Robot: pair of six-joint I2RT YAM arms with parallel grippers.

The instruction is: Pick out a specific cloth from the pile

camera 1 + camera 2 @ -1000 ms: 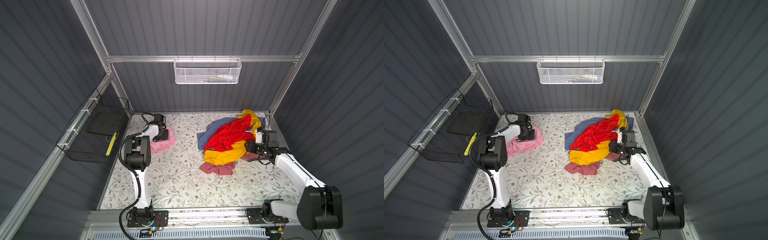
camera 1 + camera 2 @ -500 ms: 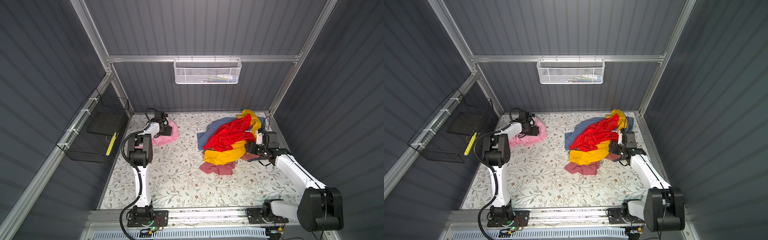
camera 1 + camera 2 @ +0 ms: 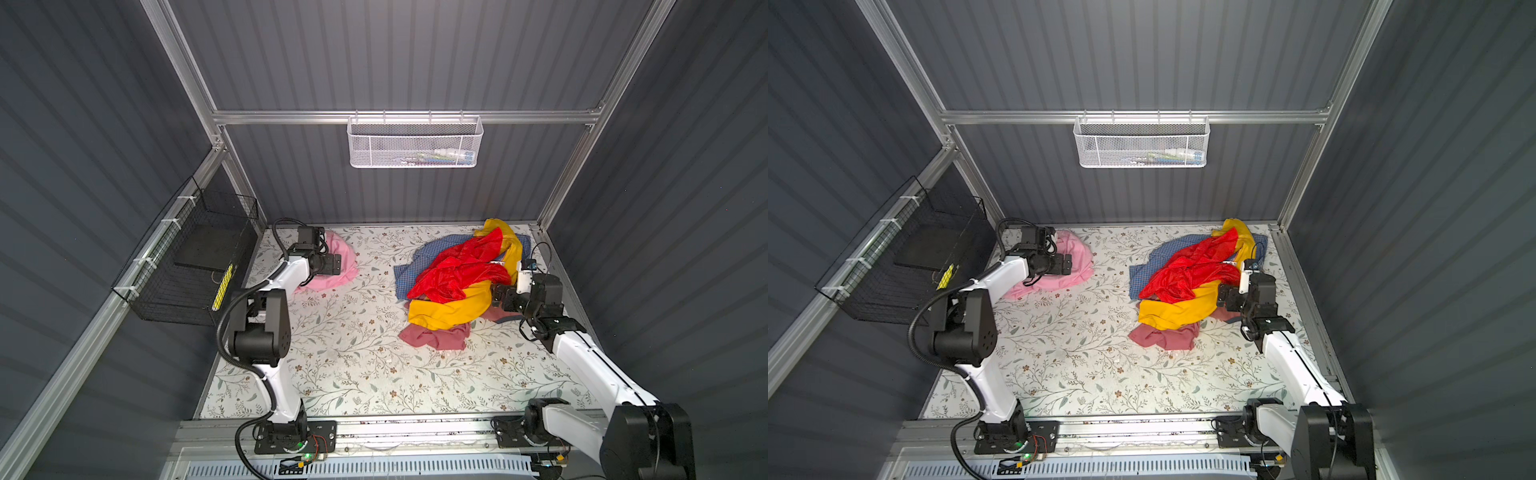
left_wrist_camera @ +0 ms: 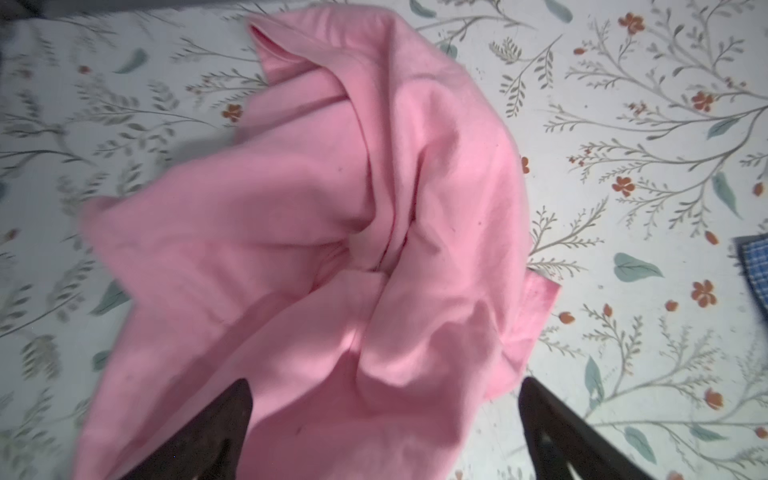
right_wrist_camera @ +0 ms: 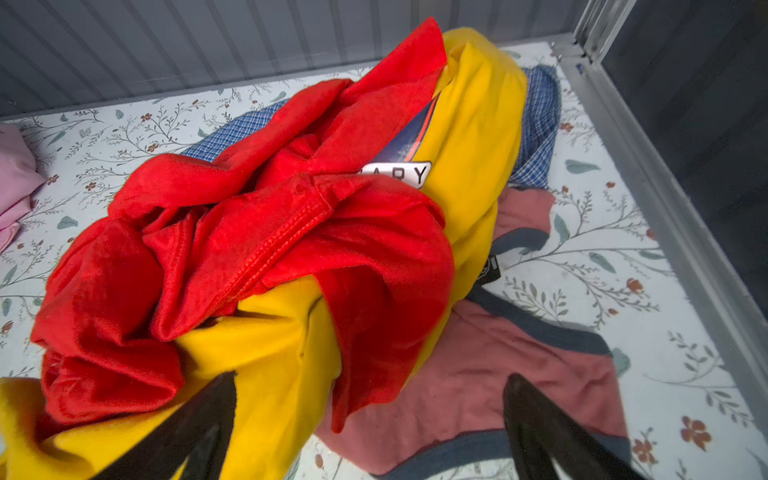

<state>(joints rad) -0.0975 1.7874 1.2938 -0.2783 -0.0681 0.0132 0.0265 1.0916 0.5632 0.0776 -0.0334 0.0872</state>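
The pink cloth [image 4: 374, 208] is soft, matt fabric. The red cloth [image 5: 249, 232] has a faint plush sheen. The worktop [image 3: 353, 353] is a smooth printed sheet; the mesh basket [image 3: 415, 143] is white metal.

Both top views looked down from high above the front of the table [image 3: 353, 361], facing the back wall [image 3: 395, 62] from far enough off to take in the whole table, and they shared almost the whole scene. The left wrist camera looked from close by, almost straight down on the cloth [image 4: 332, 249], with its own fingers [image 4: 208, 436] at the frame's edge. The right wrist camera looked from close by, slanting across the pile [image 5: 270, 249] toward the back wall. It caught the cloth at one edge, just as the pile's blue corner [image 4: 754, 266] edged the left wrist view.
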